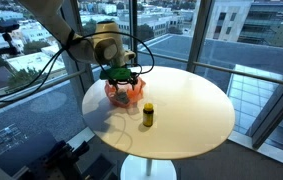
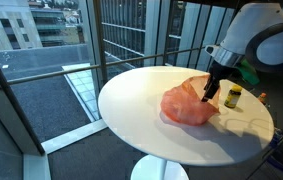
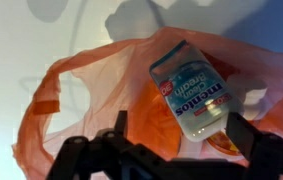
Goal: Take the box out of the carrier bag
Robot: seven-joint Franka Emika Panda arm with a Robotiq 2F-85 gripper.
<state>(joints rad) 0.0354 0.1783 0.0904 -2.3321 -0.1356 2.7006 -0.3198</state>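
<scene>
An orange plastic carrier bag (image 3: 76, 95) lies crumpled on the round white table, seen in both exterior views (image 1: 127, 93) (image 2: 186, 106). Inside its open mouth lies a white and light-blue Mentos box (image 3: 191, 90), label up. My gripper (image 3: 181, 128) hovers just above the bag with its two black fingers spread wide, one on each side of the box's lower end. It is open and holds nothing. The gripper also shows in both exterior views (image 1: 121, 80) (image 2: 211, 95), pointing down into the bag. An orange round item (image 3: 226, 145) peeks out under the box.
A small dark jar with a yellow lid (image 1: 148, 114) (image 2: 234, 96) stands on the table (image 1: 196, 105) (image 2: 141, 115) close beside the bag. Large windows and railings surround the table.
</scene>
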